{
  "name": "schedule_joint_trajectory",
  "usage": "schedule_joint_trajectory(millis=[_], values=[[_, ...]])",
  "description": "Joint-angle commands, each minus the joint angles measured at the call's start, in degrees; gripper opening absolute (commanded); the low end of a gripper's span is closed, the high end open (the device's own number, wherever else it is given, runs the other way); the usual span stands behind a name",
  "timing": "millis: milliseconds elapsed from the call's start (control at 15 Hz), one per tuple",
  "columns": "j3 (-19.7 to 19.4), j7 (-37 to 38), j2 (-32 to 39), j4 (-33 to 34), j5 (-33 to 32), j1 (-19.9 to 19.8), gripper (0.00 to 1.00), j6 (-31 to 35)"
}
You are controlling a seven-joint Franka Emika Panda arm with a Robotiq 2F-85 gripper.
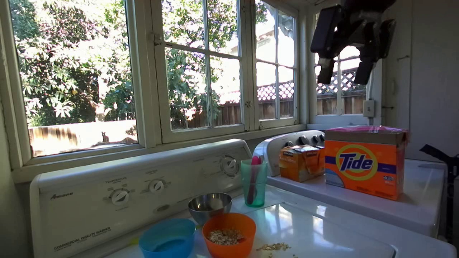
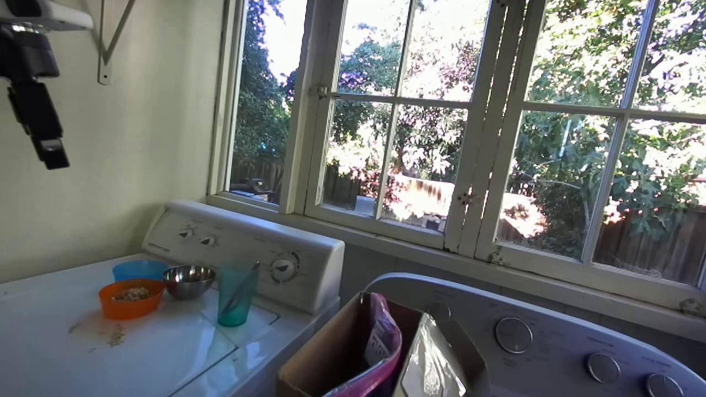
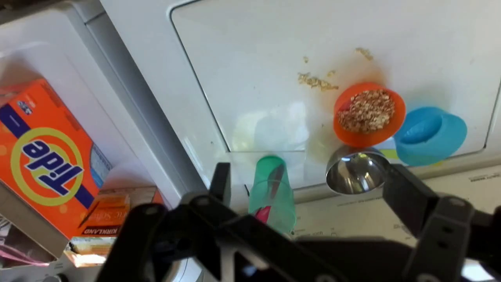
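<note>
Fingers [image 3: 409, 199] hang wide, empty, well above the cup [image 3: 280, 199]; we judge it light, stiffish, slippery, best held mid-wall, its utensil [image 1: 254, 170] free to shift.

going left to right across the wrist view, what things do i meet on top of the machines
Tide box → Kirkland box → green cup → orange bowl → blue bowl

2 exterior views angled toward windows [image 1: 206, 53], wrist view looking down, orange bowl [image 3: 353, 138] in all 3
</note>
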Motion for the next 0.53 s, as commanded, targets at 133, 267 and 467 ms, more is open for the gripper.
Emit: schedule_joint_trajectory(millis=[133, 267, 467], values=[[-8.1, -13.1, 9.8, 2.5, 4.8, 0.1, 1.00, 13.4], [-10.8, -21.8, 14.2, 5.4, 10.1, 1.8, 1.00, 14.8], [-11.5, -27.9, 18.8, 10.4, 11.9, 1.2, 1.00, 10.9]])
